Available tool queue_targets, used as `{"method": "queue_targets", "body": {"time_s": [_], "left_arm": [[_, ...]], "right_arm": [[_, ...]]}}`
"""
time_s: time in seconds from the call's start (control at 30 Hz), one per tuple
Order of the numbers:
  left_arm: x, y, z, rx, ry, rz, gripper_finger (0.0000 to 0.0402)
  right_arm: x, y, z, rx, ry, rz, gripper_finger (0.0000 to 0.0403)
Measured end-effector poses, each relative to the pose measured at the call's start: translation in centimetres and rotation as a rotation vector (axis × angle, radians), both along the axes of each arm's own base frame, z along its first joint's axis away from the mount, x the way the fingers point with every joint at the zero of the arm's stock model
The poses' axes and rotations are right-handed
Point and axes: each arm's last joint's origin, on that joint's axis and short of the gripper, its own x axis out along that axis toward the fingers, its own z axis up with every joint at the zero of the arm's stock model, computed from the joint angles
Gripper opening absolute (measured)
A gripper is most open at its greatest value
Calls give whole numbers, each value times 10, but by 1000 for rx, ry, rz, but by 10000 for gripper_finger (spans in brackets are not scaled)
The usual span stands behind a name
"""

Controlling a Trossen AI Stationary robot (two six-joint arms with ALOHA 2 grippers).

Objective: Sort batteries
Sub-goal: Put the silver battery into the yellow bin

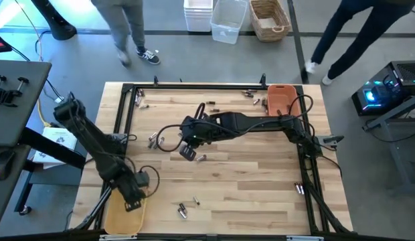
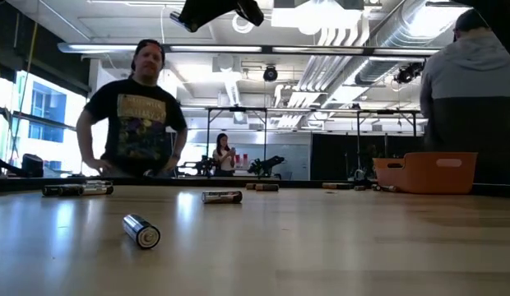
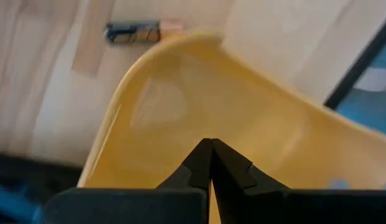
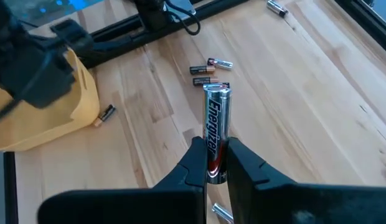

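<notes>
My right gripper (image 4: pixel 213 163) hangs above the middle of the wooden table (image 1: pixel 247 174), shut on a silver and black battery (image 4: pixel 216 118). It also shows as a dark shape at the top edge of the low view (image 2: pixel 214 11). My left gripper (image 3: pixel 210 145) is shut with nothing between its fingers, over the yellow tray (image 3: pixel 180 106) at the table's near left corner (image 1: pixel 124 214). Loose batteries lie flat on the table: three near the front (image 1: pixel 183 211), one beside the yellow tray's rim (image 3: pixel 142 32), and others (image 4: pixel 208 67) below the right gripper. My right gripper pinches the battery's rear end (image 4: pixel 212 163) between its two fingers. The fingers slant down and lie along the battery, which sticks out well past the fingertips. The battery is lifted clear of the table, its capped end (image 4: pixel 216 88) pointing away from the gripper.
An orange tray (image 1: pixel 281 97) stands at the far right of the table. More batteries lie along the far edge (image 1: pixel 251 94), by the left rail (image 1: pixel 154 140) and near the right rail (image 1: pixel 298 189). A black frame rims the table. People stand beyond the far edge (image 2: pixel 136 107).
</notes>
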Motion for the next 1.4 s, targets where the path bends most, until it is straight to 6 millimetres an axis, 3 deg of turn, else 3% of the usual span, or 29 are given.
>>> {"method": "queue_targets", "body": {"time_s": [0.2,0.37,0.53,0.8,0.9,1.03,1.17,1.27,1.4], "left_arm": [[20,-4,-23,47,23,52,0],[38,5,-29,81,-39,113,0],[58,22,-28,105,-131,147,0],[87,60,-26,145,-225,150,0],[88,70,-12,99,-241,152,0],[74,76,28,76,-269,123,0],[46,88,74,80,-323,159,0],[14,96,101,120,-364,233,0],[-23,102,120,129,-488,372,0]], "right_arm": [[0,0,0,-3,3,16,14],[-2,4,-1,2,26,54,14],[-11,13,-6,-33,123,78,14],[-26,24,3,-41,167,107,14],[-29,32,2,-37,195,144,14],[-30,41,-1,-2,204,197,14],[-21,50,-15,92,161,278,14],[-4,60,-35,194,39,332,14],[19,72,-76,307,-149,315,14]]}}
